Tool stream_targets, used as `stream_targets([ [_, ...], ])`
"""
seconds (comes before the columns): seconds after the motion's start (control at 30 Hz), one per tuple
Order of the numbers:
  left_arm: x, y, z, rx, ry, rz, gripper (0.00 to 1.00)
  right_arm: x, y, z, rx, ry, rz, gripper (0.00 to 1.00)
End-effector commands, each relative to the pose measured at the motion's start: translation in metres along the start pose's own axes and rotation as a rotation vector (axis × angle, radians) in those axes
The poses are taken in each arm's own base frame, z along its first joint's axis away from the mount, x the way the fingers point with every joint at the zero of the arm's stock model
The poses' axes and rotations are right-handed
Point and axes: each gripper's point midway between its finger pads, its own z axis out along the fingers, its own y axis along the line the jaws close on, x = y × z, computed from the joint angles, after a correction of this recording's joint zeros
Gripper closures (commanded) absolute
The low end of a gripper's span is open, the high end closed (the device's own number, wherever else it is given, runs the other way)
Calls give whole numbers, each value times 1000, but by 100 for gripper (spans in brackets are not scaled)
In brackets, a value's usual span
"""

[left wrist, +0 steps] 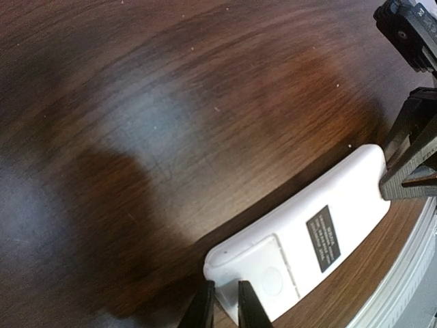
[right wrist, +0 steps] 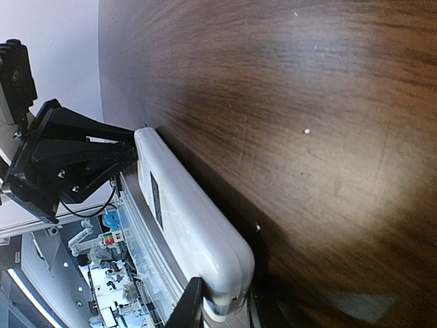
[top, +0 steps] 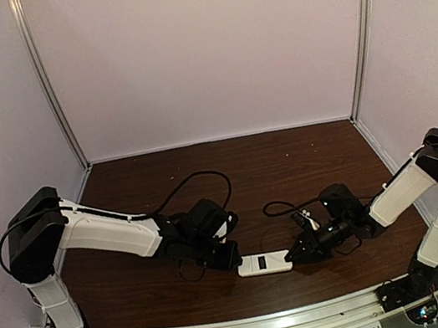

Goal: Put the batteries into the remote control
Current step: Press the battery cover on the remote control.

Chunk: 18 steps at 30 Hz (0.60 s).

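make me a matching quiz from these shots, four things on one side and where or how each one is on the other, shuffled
1 remote control
2 left tool
3 right tool
4 label

a black patch on the remote's white back
b pinching the remote's right end
c white, stretched between both tools
d pinching the remote's left end

Pairs: 1-c, 2-d, 3-b, 4-a

Glossy, smooth white plastic remote control lies on a dark, polished wood-grain table.
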Motion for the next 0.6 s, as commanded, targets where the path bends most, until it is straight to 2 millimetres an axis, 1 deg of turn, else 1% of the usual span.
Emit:
stream_targets([
  [0.0, 50, -95, 29, 445, 123, 147, 85, 14, 22, 22, -56, 33, -131, 81],
  [0.1, 48, -87, 24, 428, 104, 121, 85, 16, 18, 21, -48, 30, -119, 80],
  [0.2, 49, -73, 23, 368, 106, 92, 86, 19, 12, 19, -34, 25, -108, 80],
  [0.3, 50, -61, 23, 304, 102, 68, 81, 22, 7, 17, -19, 23, -101, 79],
  [0.43, 53, -46, 24, 219, 115, 58, 80, 24, 2, 14, -8, 13, -88, 78],
  [0.57, 58, -40, 23, 194, 125, 48, 81, 24, 1, 13, -5, 11, -89, 78],
])
